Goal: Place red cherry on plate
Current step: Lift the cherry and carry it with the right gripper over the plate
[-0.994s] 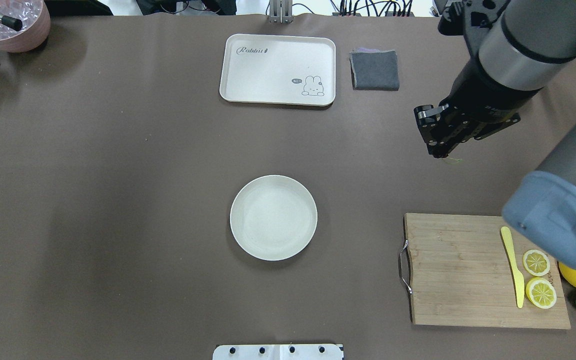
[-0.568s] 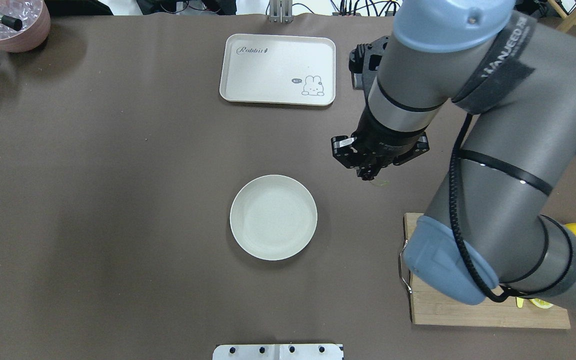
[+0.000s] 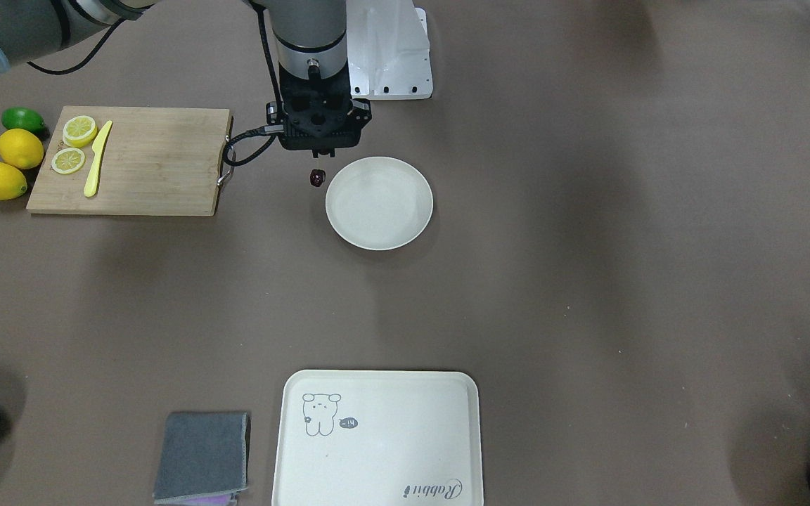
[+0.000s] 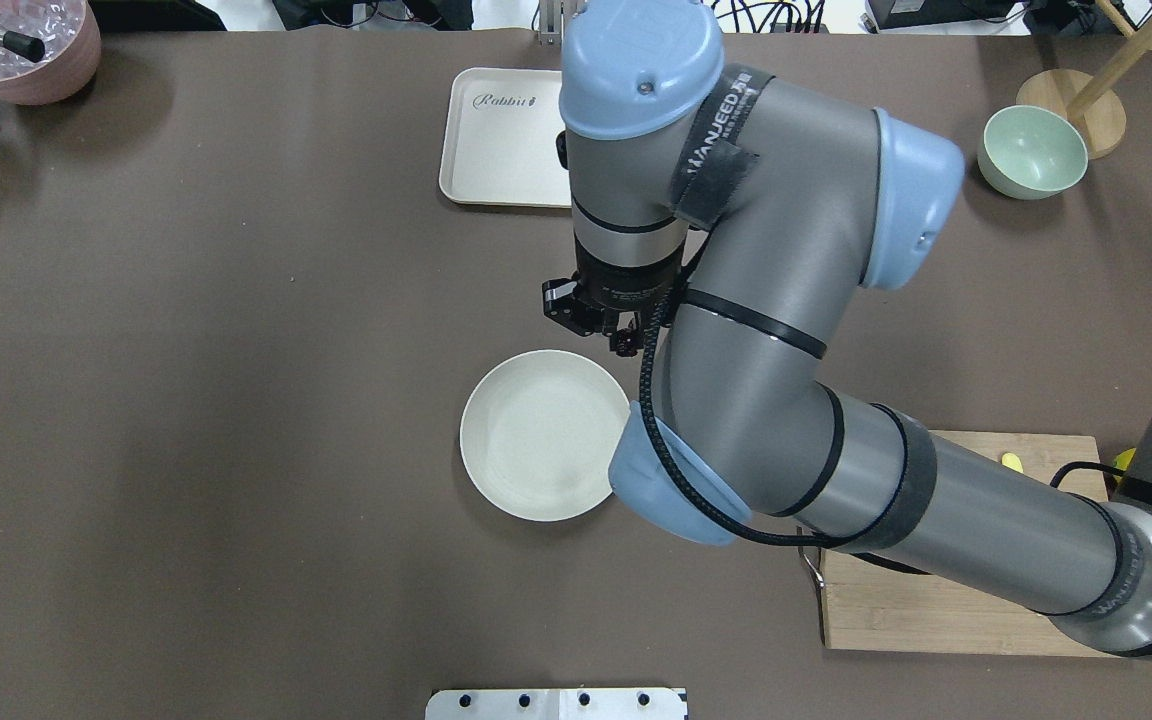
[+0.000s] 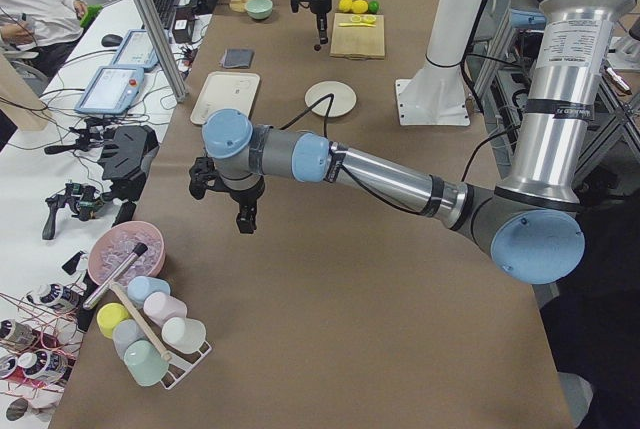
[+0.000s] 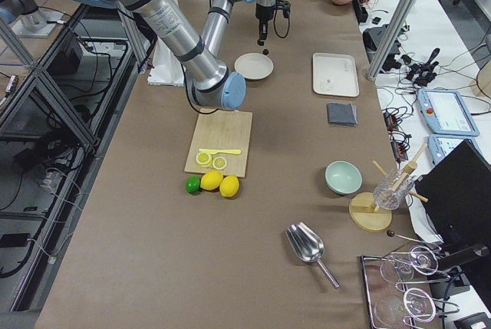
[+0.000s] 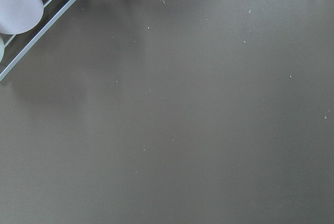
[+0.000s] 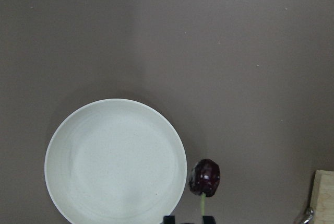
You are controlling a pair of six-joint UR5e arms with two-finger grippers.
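Hanging from the right gripper (image 3: 316, 156), whose fingertips (image 8: 209, 220) are cut off at the wrist view's bottom edge and pinch the thin green stem, the red cherry (image 8: 204, 177) dangles just outside the rim of the plate (image 8: 115, 156), on the cutting board (image 3: 152, 161) side. Only one dark fruit can be made out. Overhead, the right arm (image 4: 766, 330) hides part of the plate and tray (image 4: 496, 140). The left gripper (image 5: 244, 221) shows only in a side view, so its opening cannot be told

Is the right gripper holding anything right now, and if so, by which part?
Yes. The right gripper holds the dark red cherry by its thin green stem. The fruit hangs below it, beside the rim of the round cream-white plate.
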